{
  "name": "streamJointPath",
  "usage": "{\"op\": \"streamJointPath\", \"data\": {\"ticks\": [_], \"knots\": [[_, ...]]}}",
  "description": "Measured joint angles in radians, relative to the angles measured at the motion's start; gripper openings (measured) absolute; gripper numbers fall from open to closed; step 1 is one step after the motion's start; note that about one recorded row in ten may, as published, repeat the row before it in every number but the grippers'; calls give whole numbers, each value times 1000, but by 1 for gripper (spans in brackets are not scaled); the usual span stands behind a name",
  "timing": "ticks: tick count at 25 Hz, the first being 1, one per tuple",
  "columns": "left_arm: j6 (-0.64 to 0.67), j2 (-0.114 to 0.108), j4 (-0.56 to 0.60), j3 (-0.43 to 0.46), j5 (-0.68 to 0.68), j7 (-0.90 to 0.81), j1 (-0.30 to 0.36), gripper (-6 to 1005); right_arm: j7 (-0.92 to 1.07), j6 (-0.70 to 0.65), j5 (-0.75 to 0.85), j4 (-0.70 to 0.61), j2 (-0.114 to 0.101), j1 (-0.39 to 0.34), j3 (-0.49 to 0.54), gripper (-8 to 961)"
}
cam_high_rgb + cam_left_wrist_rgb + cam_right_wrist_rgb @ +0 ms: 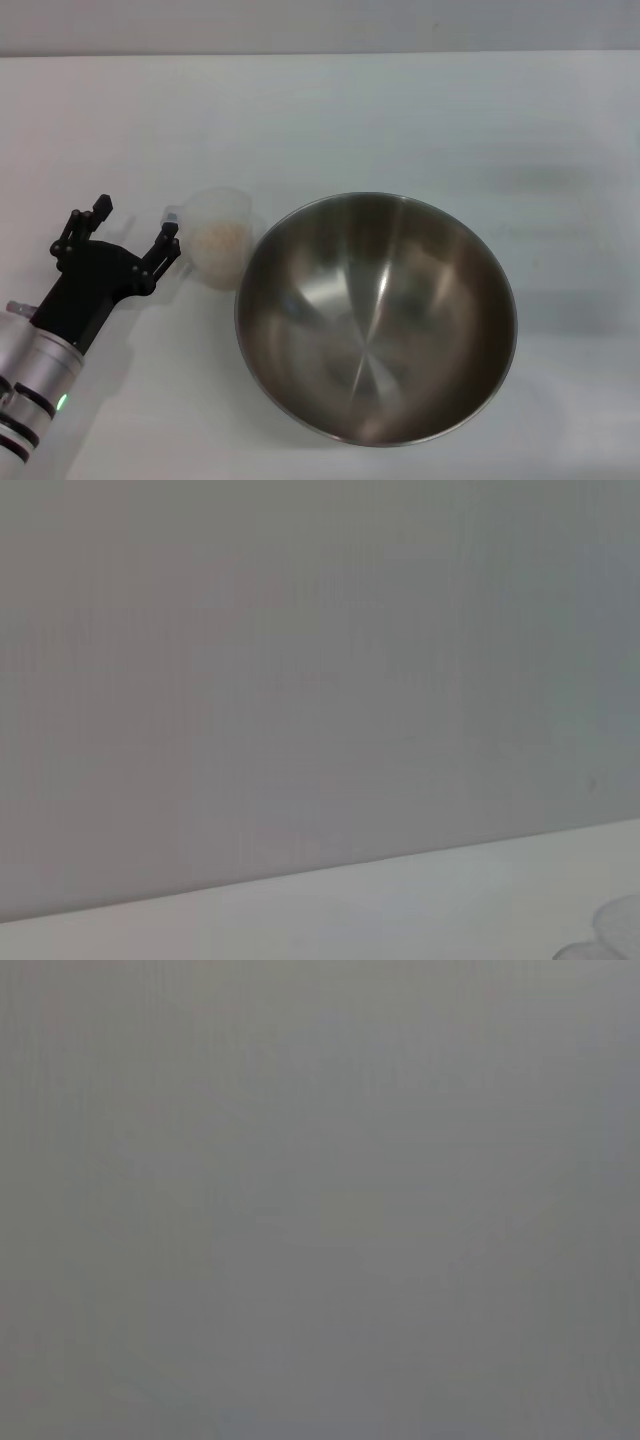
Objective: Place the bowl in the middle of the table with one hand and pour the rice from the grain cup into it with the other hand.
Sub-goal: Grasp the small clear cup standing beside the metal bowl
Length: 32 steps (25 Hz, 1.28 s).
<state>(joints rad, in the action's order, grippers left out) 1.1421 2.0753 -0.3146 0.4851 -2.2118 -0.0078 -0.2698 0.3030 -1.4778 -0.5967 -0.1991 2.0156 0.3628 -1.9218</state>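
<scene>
The steel bowl (376, 316) stands empty on the white table (400, 110), a little right of the middle. The frosted grain cup (220, 238) stands upright just left of the bowl, touching or nearly touching its rim, with rice (222, 238) inside. My left gripper (133, 226) is open just left of the cup, its right finger (166, 242) close beside the cup wall, holding nothing. A pale edge of the cup (615, 935) shows in the left wrist view. My right gripper is out of view; the right wrist view shows only plain grey.
The table's far edge (320, 54) meets a grey wall. The left arm's silver wrist (30, 385) comes in from the lower left corner.
</scene>
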Motion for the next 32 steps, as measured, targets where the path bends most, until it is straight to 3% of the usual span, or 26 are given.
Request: {"op": "streamJointPath", "data": {"ticks": [11,22,32], "knots": [[-23,3,-8,27,0,7,-6,708,1,7,0,-2,0,7,0,415],[-21,5,-18,23,-7,37,-12,271,1,8,-3,-1,0,10,0,415],[-21,5,-27,22,-6,62,-14,69,2,8,-8,4,0,6,1,416]]}}
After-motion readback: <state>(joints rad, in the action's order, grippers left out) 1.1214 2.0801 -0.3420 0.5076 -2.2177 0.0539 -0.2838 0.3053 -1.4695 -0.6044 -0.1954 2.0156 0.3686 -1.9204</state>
